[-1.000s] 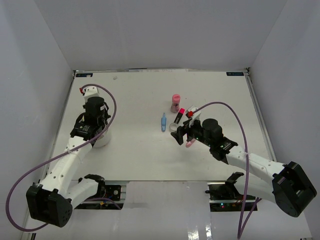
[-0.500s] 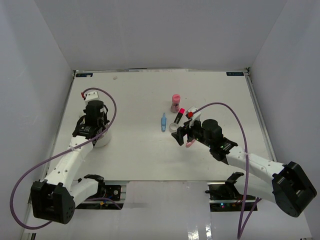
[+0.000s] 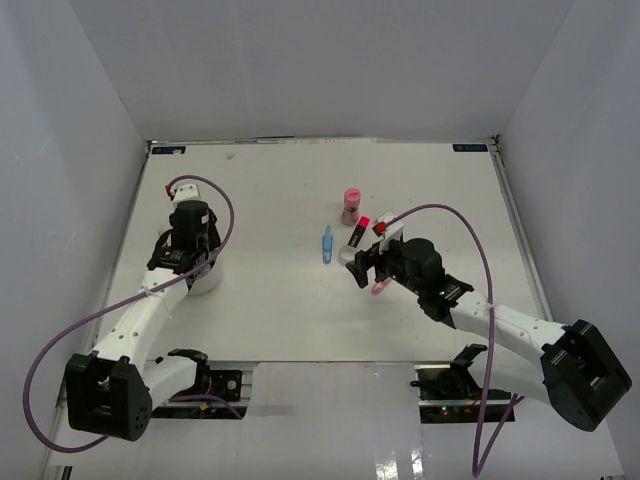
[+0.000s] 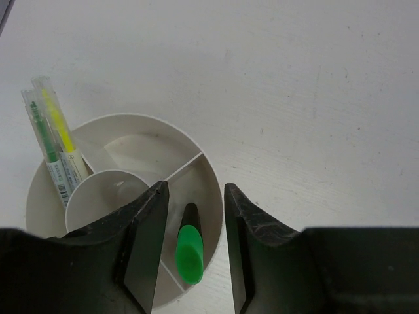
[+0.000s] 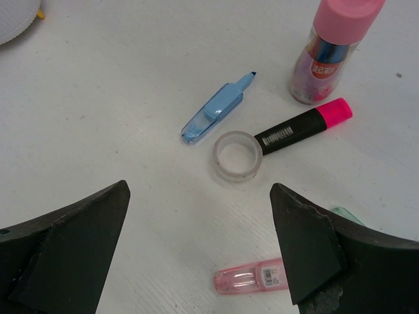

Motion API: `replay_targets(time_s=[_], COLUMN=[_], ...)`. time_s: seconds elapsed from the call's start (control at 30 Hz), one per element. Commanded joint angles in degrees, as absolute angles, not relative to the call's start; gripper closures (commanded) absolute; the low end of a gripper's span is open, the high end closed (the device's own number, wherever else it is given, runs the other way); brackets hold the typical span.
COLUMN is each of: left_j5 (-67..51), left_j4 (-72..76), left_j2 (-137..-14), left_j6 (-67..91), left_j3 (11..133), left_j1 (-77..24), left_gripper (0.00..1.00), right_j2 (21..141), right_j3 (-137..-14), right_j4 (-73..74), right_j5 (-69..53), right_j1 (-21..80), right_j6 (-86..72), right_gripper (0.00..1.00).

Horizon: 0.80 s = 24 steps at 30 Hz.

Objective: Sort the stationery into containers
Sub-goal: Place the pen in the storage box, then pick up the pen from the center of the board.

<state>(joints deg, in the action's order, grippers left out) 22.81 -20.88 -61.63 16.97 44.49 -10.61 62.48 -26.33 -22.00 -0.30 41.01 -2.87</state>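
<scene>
**Green marker in its slot, left pincer let go**

My left pincer (image 4: 194, 190) hangs over the divided white cup (image 4: 131, 118). Its jaws are parted and grip nothing. The green-capped marker (image 4: 188, 258) stands between them with a gap on each side, leaning in the near right compartment. Two clear-bodied highlighters (image 4: 52, 144), one green and one yellow, stand in the compartment on the far left. The round middle well looks bare.

I judge the drop finished, so the step in hand is getting clear. I should rise straight up with the jaws held as they are. Any sideways drift could catch the cap or the thin divider and tip the cup. Closing before I am above the rim could drag the marker out again.

My right pincer (image 5: 200, 190) is spread wide and empty above the rest of the stationery. The tape roll (image 5: 237, 175) lies just ahead of it, touching the black marker with the pink cap (image 5: 294, 127). The blue pen (image 5: 213, 111) is near on the left. The pink-capped cylinder (image 5: 327, 52) stands upright beyond them. A pink highlighter (image 5: 252, 278) lies closest, under the jaws. All of these are well apart from the cup.

The table (image 3: 270, 300) is flat, matte white and faintly scuffed. Plain pale walls (image 3: 300, 60) enclose it on three sides.
</scene>
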Motion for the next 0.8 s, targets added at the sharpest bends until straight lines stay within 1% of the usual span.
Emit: replay_targets(time_s=[0.0,0.1,0.13,0.23,0.3,0.33,0.37,0.43,0.57,0.63,0.77], left_j5=[21.45,20.31,19.95,17.67,14.78,14.77,13.29,11.7,8.88,8.09,7.29], left_j4=[-19.86,-20.21,-20.21,-20.39,-20.22,-20.13,-19.95,-19.43,-16.61,-16.79,-16.52], left_j2=[-61.08,-60.3,-59.51,-57.4,-55.65,-55.63,-54.59,-53.62,-51.6,-51.07,-49.92], left_j6=[16.87,16.7,16.7,16.35,16.35,16.26,16.26,16.52,16.87,16.79,17.4], left_j3=[44.56,45.35,45.53,46.67,47.28,47.29,47.29,46.67,43.07,42.36,41.84], left_j1=[-10.2,-10.2,-10.28,-10.2,-10.28,-10.28,-10.28,-10.37,-10.28,-10.28,-10.55], left_gripper=[0.49,0.4,0.33,0.2,0.09,0.09,0.07,0.06,0.05,0.05,0.05], right_j2=[63.1,63.89,64.24,66.35,70.03,70.05,72.57,75.31,84.87,87.96,96.3], right_j3=[-26.28,-27.77,-28.3,-31.28,-34.17,-35.23,-36.46,-40.33,-47.62,-51.65,-57.29], right_j4=[-22.59,-20.22,-19.52,-16.27,-14.08,-13.54,-13.01,-11.09,-7.65,-6.07,-4.31], right_j5=[4.47,9.39,10.62,19.21,23.09,24.07,24.95,26.71,30.41,31.9,33.84], right_j1=[41.31,41.31,41.31,41.22,41.05,41.04,40.87,40.43,39.46,39.11,38.94], right_j6=[-4.3,-6.94,-7.47,-10.44,-13.08,-13.79,-14.58,-16.25,-20.47,-21.7,-24.51], right_gripper=[0.06,0.04,0.04,0.03,0.01,0.01,0.0,0.0,0.0,0.06,0.11])
